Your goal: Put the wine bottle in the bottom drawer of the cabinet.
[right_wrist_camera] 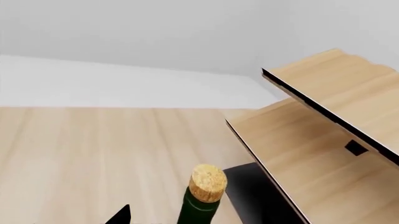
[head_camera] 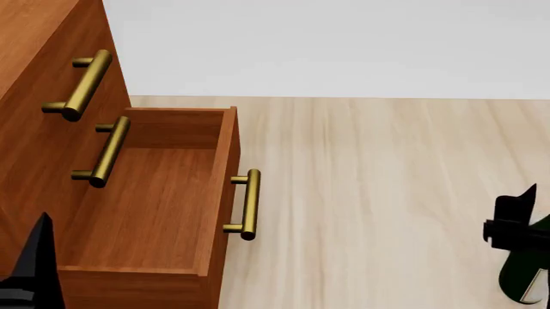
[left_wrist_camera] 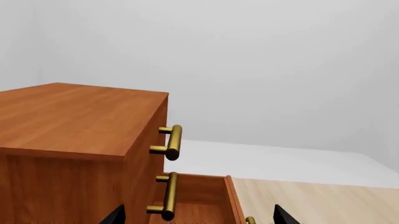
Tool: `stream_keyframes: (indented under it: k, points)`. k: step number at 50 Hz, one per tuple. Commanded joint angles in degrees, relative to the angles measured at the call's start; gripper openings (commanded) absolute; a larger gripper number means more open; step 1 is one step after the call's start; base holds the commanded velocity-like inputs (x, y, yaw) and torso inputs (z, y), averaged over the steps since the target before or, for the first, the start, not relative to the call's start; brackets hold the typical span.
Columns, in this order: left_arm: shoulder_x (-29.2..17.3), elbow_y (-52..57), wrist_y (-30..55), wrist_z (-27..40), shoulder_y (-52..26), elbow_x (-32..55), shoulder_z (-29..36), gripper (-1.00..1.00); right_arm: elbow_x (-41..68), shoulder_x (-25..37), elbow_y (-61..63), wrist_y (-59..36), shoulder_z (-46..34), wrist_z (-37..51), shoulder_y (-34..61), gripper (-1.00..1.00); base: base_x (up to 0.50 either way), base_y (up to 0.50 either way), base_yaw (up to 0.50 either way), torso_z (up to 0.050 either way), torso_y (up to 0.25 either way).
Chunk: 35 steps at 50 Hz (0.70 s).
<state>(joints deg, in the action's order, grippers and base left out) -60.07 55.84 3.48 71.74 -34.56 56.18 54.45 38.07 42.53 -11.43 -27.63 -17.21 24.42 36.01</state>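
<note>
1. Black fingertips of the left gripper (left_wrist_camera: 196, 217) poke into the left wrist view at its lower edge, set well apart with nothing between them, so that claw stands wide open and empty.
2. That same view looks along the cabinet (left_wrist_camera: 74, 116) from the side, showing its plain top and two brass handles (left_wrist_camera: 173, 142) one above the other; the head view shows only part of the cabinet's top.
3. From the head view, the bottom drawer (head_camera: 151, 199) is pulled out over the pale wood floor (head_camera: 387, 193), its inside bare, with its own brass bar handle (head_camera: 249, 204) on the front panel facing the open floor.
4. A black part of the left arm shows at the head view's lower left corner, just beside the drawer's near end.
5. At the head view's right edge the right gripper (head_camera: 516, 232) appears as a dark shape against the wine bottle (head_camera: 526, 273); only a slice of green glass and white label shows, well apart from the drawer.
6. Only the right wrist view shows the bottle's neck and cork (right_wrist_camera: 208, 183), rising close before the camera.
7. Whether the right claw is closed on the bottle cannot be told.
8. Only the right wrist view takes in the pale wood rack (right_wrist_camera: 324, 140) on its black base, near the bottle.
</note>
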Motion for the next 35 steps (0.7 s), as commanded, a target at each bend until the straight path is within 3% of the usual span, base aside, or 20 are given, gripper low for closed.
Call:
stream_keyframes:
  k: [1, 35]
  points:
    - [0.1, 0.1, 0.3, 0.1, -0.3, 0.3, 0.2, 1.0, -0.6, -1.2, -3.7, -1.1, -1.4, -2.0, 3.3, 1.0, 0.0, 0.0, 0.0, 0.0, 0.0]
    - [0.6, -1.4, -0.4, -0.9, 0.3, -0.3, 0.5, 1.0, -2.2, -2.9, -11.0, 0.0, -2.3, -4.2, 6.7, 1.0, 0.0, 0.0, 0.0, 0.0, 0.0]
